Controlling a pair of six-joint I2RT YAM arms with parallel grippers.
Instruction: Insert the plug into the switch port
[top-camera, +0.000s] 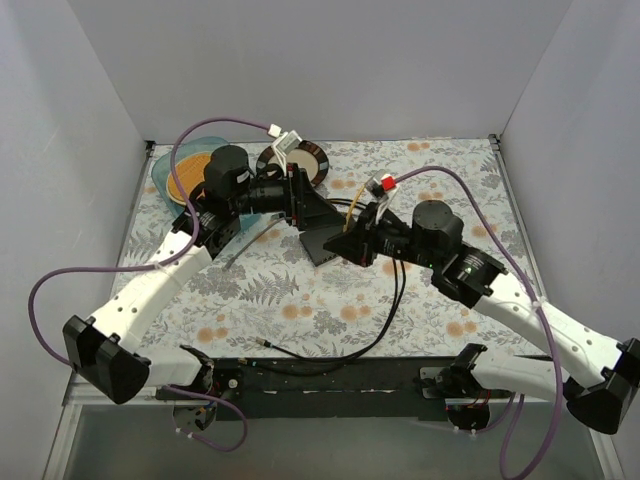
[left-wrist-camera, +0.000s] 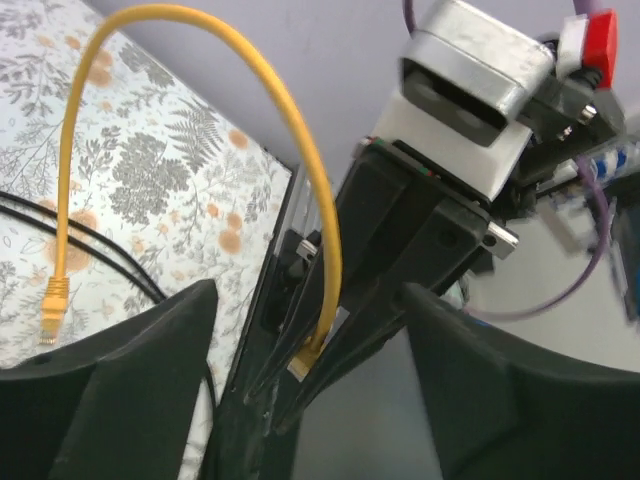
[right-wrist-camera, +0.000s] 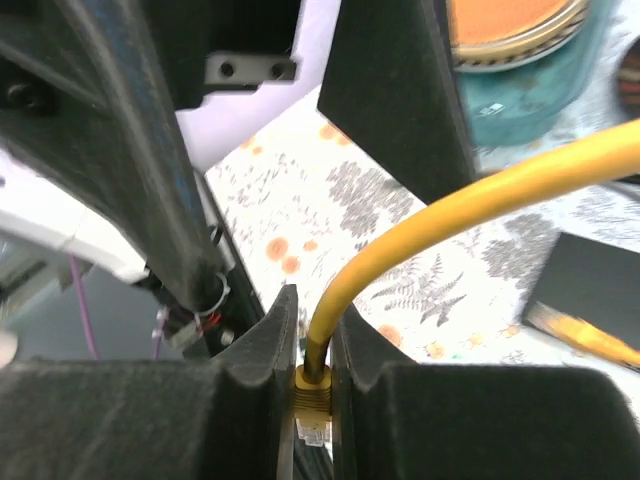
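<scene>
My right gripper (right-wrist-camera: 312, 310) is shut on the plug (right-wrist-camera: 313, 400), pinching its yellow boot, with the clear tip showing below. Its yellow cable (right-wrist-camera: 480, 200) arcs up and away to the right. In the left wrist view the plug (left-wrist-camera: 303, 362) sits between the right gripper's fingers. The cable's other end (left-wrist-camera: 50, 305) hangs loose in the air. My left gripper (left-wrist-camera: 308, 292) is open wide, its fingers on either side of the right gripper's tips. The dark box (right-wrist-camera: 595, 285) lies on the table beside them and also shows in the top view (top-camera: 322, 245). I cannot make out its ports.
A teal bowl with orange contents (right-wrist-camera: 510, 60) stands at the back left. A brown round dish (top-camera: 305, 160) is beside it. Black cables (top-camera: 350, 345) loop across the table's front half. Walls close in the sides and back.
</scene>
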